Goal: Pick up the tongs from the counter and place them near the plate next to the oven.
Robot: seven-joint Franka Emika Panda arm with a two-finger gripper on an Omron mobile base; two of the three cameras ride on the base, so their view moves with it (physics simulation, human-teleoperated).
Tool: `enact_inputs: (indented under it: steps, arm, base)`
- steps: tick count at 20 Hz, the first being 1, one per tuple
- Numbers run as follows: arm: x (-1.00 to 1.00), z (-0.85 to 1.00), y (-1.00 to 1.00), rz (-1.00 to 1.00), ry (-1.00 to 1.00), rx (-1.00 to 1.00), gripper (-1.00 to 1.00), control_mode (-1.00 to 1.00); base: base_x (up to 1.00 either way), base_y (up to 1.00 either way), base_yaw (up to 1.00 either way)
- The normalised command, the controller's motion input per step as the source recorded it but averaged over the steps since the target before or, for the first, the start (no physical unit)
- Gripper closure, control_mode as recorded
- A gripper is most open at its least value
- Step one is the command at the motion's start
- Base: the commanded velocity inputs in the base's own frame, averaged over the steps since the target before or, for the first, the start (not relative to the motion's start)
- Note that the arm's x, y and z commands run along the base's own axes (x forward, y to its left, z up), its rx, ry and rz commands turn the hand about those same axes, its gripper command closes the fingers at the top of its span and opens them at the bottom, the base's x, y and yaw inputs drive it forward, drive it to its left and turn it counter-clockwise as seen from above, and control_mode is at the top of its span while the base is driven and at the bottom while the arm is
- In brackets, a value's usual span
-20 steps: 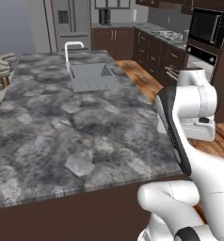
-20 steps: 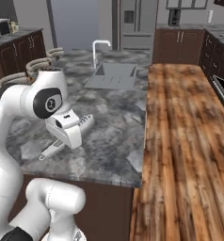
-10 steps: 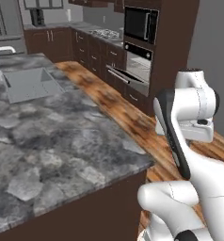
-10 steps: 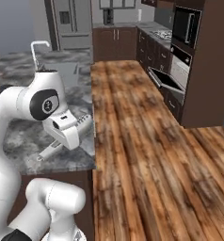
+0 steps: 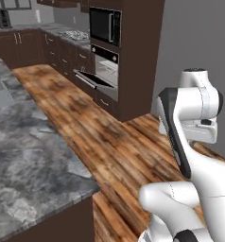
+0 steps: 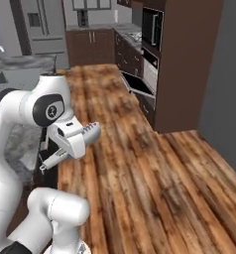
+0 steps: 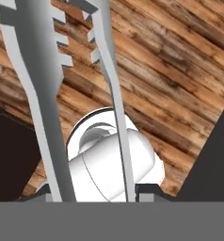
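wood plank floor (image 6: 140, 163), black microwave (image 5: 105, 26) in dark cabinetry, steel fridge (image 6: 40, 30), grey wall (image 5: 199, 38)

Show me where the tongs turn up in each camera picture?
Right base view: the tongs slant down at lower left, beside the white arm.
Hand view: their two long arms rise from the bottom to the top left, ridged tips uppermost.
Shared landmark: the wooden floor, also across the middle of the left base view.
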Motion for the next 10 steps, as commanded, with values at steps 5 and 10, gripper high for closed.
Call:
enact_inputs:
  steps: [5,10]
  arm:
    - [0.00,0.00,0.00,0.00,0.00,0.00,1.00,1.00]
    - [0.00,0.00,0.00,0.00,0.00,0.00,1.00,1.00]
  base:
    - [0.64,-0.83,0.38]
    - [0.72,-0.55,0.47]
